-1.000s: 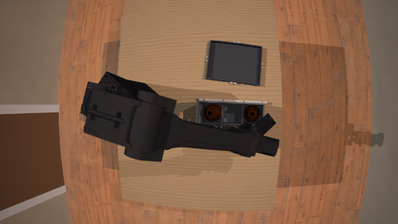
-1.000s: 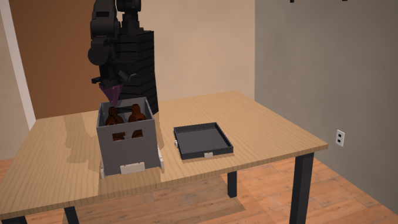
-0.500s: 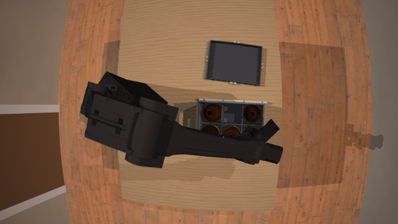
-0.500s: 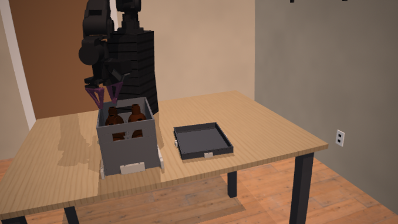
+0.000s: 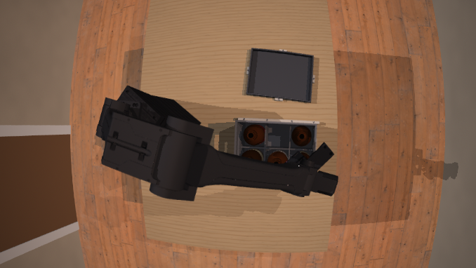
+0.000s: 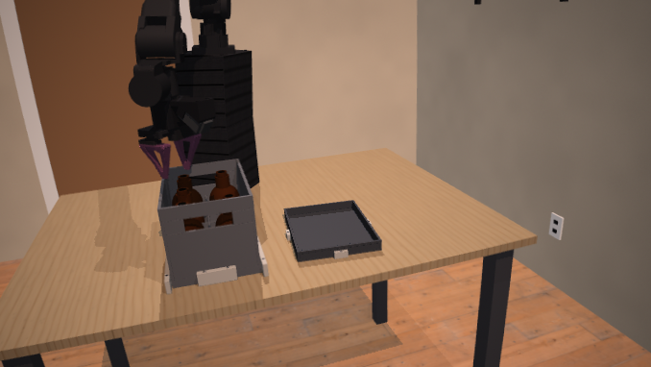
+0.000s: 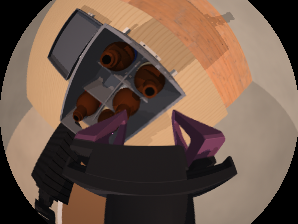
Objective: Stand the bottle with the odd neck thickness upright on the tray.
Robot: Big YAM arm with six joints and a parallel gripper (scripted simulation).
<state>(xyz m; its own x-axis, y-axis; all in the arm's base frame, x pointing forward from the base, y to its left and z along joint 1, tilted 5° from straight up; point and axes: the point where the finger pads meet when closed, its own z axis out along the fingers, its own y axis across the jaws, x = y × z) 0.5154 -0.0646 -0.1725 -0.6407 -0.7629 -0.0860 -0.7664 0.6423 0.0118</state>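
The grey crate (image 5: 277, 121) (image 6: 211, 255) (image 7: 159, 106) holds five brown bottles in six compartments. In the tray-side row, one bottle (image 5: 253, 135) (image 7: 86, 105) and another bottle (image 5: 301, 135) (image 7: 118, 56) flank an empty middle compartment. The other row holds three, partly under the arm in the top view: an end bottle (image 7: 150, 80), a middle bottle (image 7: 126, 102) and one mostly hidden bottle (image 7: 106, 116). I cannot tell which neck differs. The dark tray (image 5: 281, 75) (image 6: 331, 231) (image 7: 75, 42) is empty. My gripper (image 6: 177, 173) (image 7: 150, 113) is open and empty, above the crate's side away from the tray.
My arm (image 5: 253, 172) reaches across the crate's row away from the tray. White brackets (image 6: 217, 275) stand at the crate's base and around the tray. The table edge (image 6: 288, 299) runs close to both on the side facing the exterior camera.
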